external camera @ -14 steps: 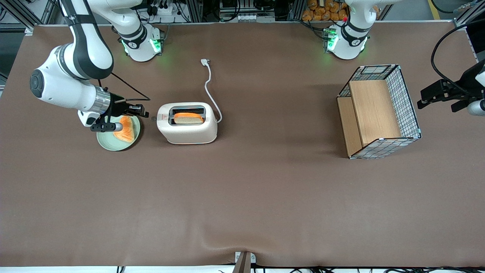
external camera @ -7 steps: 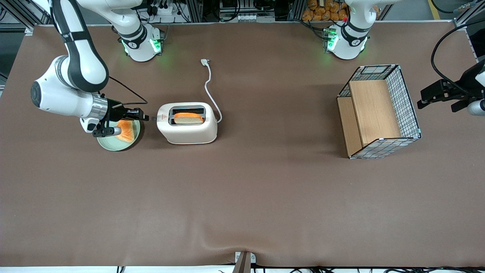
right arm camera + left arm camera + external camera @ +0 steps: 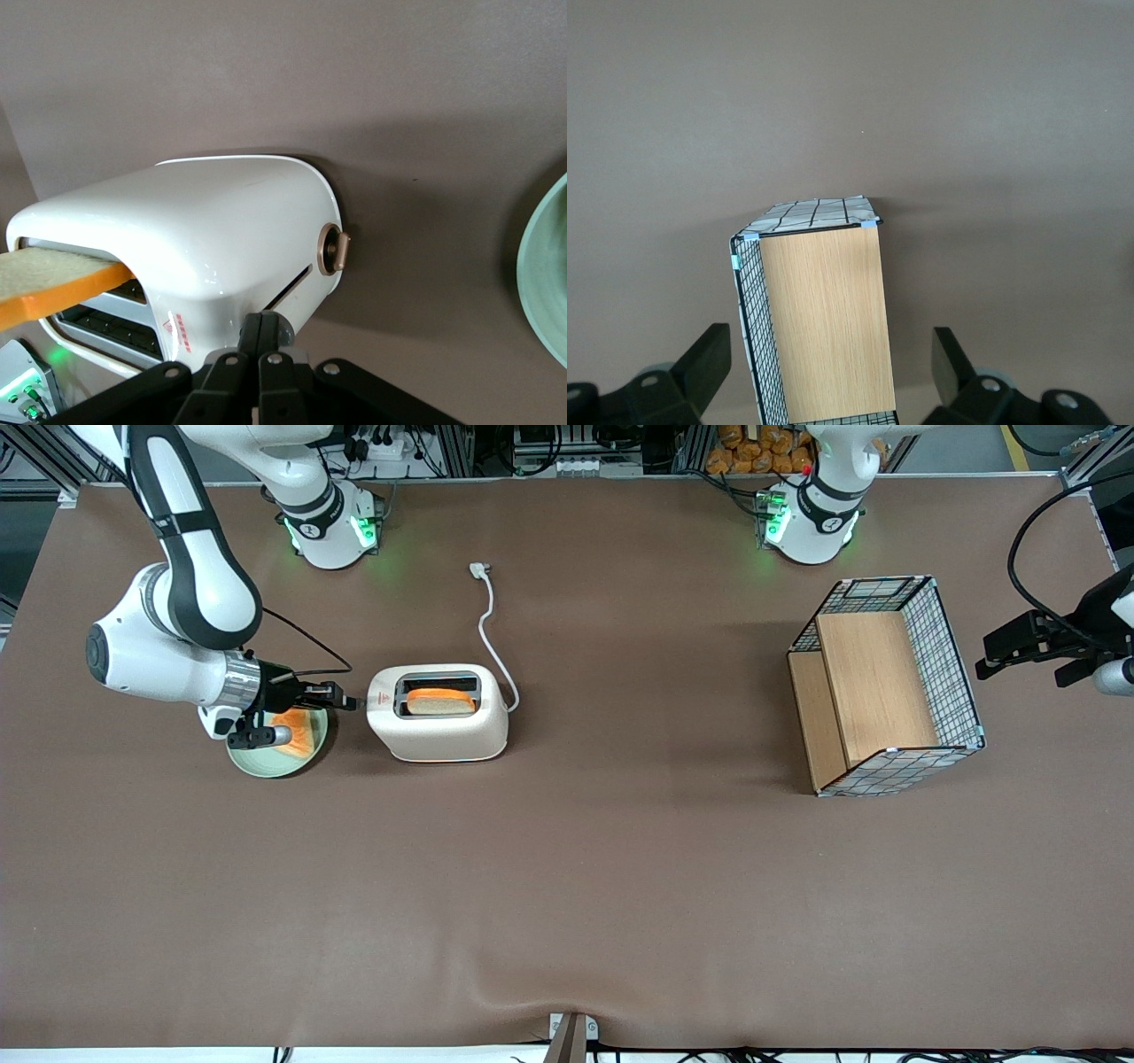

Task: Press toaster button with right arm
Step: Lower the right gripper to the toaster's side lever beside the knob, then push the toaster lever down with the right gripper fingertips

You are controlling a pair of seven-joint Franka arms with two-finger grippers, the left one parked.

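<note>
Right beside the toaster (image 3: 438,715), at its narrow end with the red triangle sticker (image 3: 384,699), the right arm (image 3: 182,633) holds its gripper (image 3: 347,703) with fingers pressed together, holding nothing. The toaster button (image 3: 276,331) sits at that same end, just under the fingertips, so the coming push looks like it goes straight down. The sticker's red writing is too small to read, and a slice of bread (image 3: 439,701) stands in the toaster's slot.

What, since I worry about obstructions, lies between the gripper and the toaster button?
Nothing. The right wrist view shows the shut gripper right at the toaster button, with no visible gap.
</note>
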